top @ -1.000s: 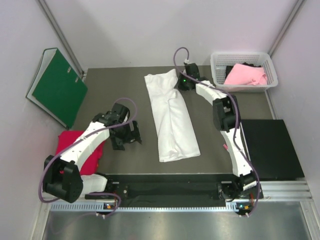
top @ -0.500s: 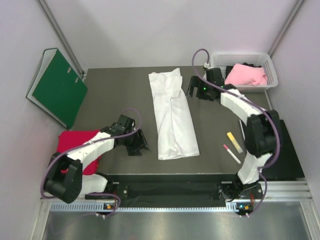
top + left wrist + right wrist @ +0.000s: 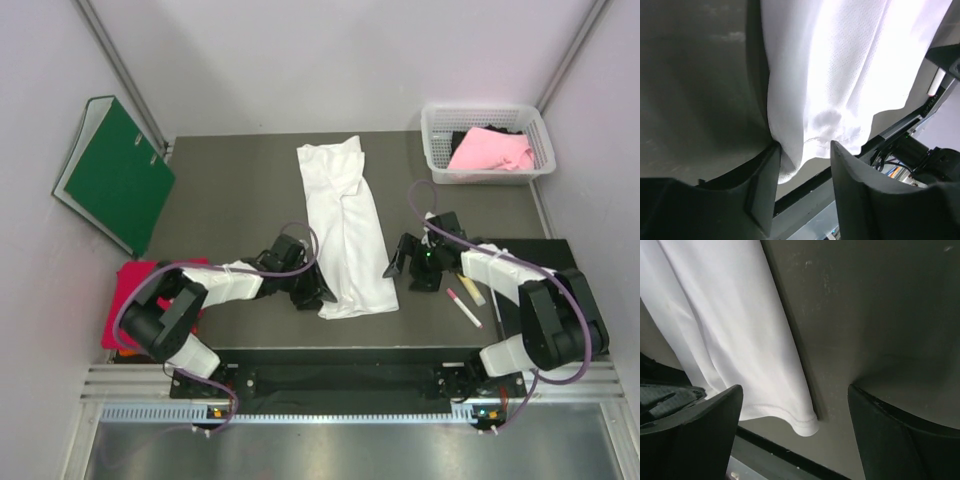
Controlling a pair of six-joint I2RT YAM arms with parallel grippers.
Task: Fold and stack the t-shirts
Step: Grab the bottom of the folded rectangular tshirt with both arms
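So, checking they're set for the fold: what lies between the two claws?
The near end of the white shirt, in the top view: left claw at its near-left corner, right claw by its right edge.

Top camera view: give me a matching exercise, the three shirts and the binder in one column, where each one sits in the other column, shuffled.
1. white t-shirt
2. pink t-shirt
3. red t-shirt
4. green binder

A. in the white basket
B. leaning against the left wall
C. at the near-left edge of the table
D. laid out long down the table's middle

Pairs: 1-D, 2-A, 3-C, 4-B
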